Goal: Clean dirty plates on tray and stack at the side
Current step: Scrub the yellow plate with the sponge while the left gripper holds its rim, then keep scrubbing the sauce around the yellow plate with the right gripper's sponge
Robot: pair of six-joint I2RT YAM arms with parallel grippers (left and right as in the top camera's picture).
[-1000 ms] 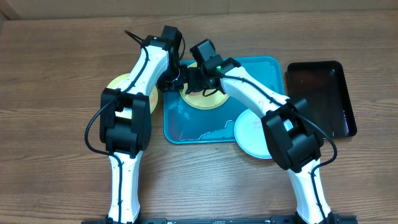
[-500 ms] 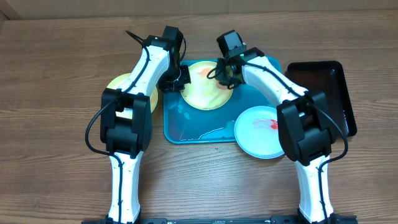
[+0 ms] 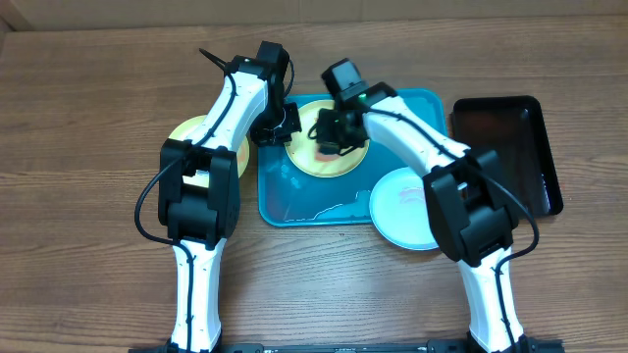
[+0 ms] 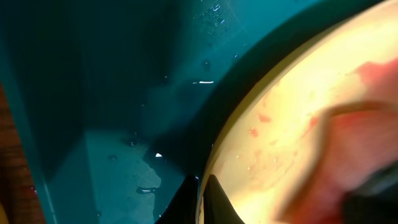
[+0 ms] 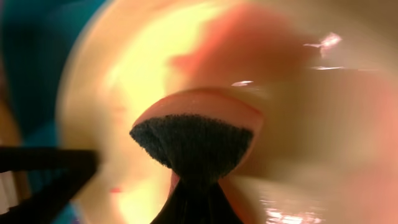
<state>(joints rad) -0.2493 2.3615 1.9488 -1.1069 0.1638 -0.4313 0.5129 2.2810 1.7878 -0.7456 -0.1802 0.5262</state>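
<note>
A green-rimmed cream plate (image 3: 330, 163) smeared with red sauce lies in the turquoise tray (image 3: 294, 198). My left gripper (image 3: 284, 127) is shut on this plate's left rim; the left wrist view shows the jaws (image 4: 202, 198) pinching the edge of the plate (image 4: 280, 124). My right gripper (image 3: 333, 134) is shut on a sponge (image 5: 193, 137) with a dark scouring face, pressed on the plate (image 5: 118, 81) near its middle. A pale blue-white plate (image 3: 400, 211) with a faint red smear sits at the tray's front right corner. Another green-rimmed plate (image 3: 188, 133) rests on the table left of the tray, partly under the left arm.
A black tray (image 3: 506, 152) lies to the right of the turquoise tray. Water wets the tray floor (image 4: 118, 155) in front of the held plate. Wooden tabletop (image 3: 88, 108) surrounds everything.
The right gripper with the sponge swept from the plate's left to its upper right and back toward the middle. The left gripper has stayed on the rim.
</note>
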